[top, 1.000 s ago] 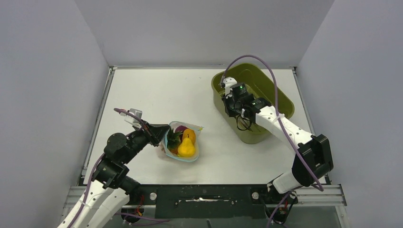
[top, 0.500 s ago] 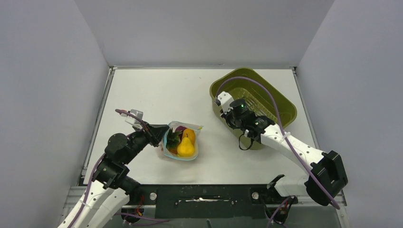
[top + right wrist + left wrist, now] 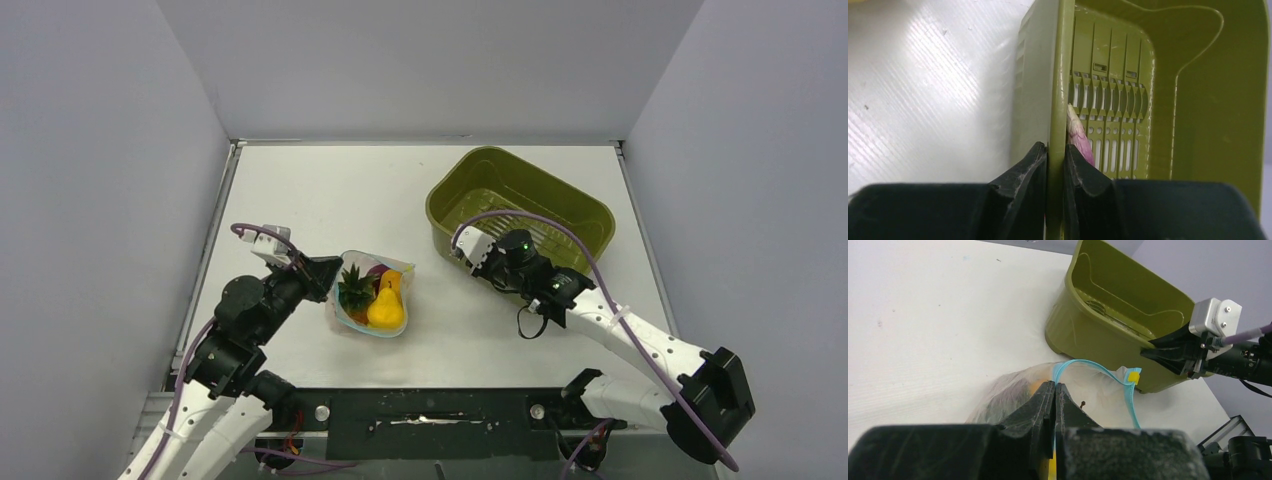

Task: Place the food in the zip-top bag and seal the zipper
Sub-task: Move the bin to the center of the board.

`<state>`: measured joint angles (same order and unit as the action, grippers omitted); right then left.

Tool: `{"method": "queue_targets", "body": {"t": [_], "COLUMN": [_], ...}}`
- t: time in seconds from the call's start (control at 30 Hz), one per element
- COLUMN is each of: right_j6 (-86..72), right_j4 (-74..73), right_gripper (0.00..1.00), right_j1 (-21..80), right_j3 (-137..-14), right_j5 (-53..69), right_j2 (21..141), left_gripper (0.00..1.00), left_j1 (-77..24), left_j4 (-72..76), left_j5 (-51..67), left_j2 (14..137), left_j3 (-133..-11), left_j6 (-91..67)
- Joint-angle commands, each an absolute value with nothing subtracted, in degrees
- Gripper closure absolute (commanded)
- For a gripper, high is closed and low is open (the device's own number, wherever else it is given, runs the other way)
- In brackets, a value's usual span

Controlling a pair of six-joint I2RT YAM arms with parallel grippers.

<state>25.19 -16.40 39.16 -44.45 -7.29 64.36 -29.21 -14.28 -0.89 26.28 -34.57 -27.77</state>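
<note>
The clear zip-top bag [image 3: 345, 318] lies left of the table's middle, mouth open. Inside it show the food pieces: a yellow piece [image 3: 386, 308], an orange fruit [image 3: 393, 281] with a green leafy top [image 3: 354, 288], and a purple piece [image 3: 379, 270]. My left gripper [image 3: 328, 270] is shut on the bag's left mouth edge, its jaws pinching the teal-blue zipper [image 3: 1098, 371] at the strip's near end. A yellow slider tab [image 3: 1133, 375] sits on the strip. My right gripper [image 3: 468, 260] is shut on the near-left wall of the olive-green basin [image 3: 520, 160].
In the right wrist view my right gripper [image 3: 1056, 150] clamps the basin's rim [image 3: 1060, 75]. A pale pink piece [image 3: 1078, 132] lies inside the basin against that wall. Grey walls enclose the table on three sides.
The right arm has swung nearer with its grip on the basin, and the basin has slid and turned toward the bag. The left gripper and bag shifted slightly.
</note>
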Motion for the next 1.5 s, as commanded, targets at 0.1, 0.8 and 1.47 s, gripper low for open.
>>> {"method": "queue_targets", "body": {"t": [0.1,0.8,1.47], "right_j6": [37.6,53.2,54.0], "right_j4": [-15.2,-33.5,-35.1], "right_gripper": [1.00,1.00,0.48], "right_j1": [39.7,40.2,32.7], "right_j3": [-40.5,-38.8,-44.2], "right_j5": [-3.1,2.6,8.4], "right_j2": [61.3,52.1,46.2], "left_gripper": [1.00,1.00,1.00], "left_j1": [-29.3,-29.4,-29.3], "left_j4": [-12.7,-10.3,-9.4], "left_j5": [-1.2,1.5,1.0], "left_j2": [26.7,26.5,27.9], "left_j3": [-36.9,-36.1,-36.7], "left_j6": [-27.6,-25.2,-24.3]}}
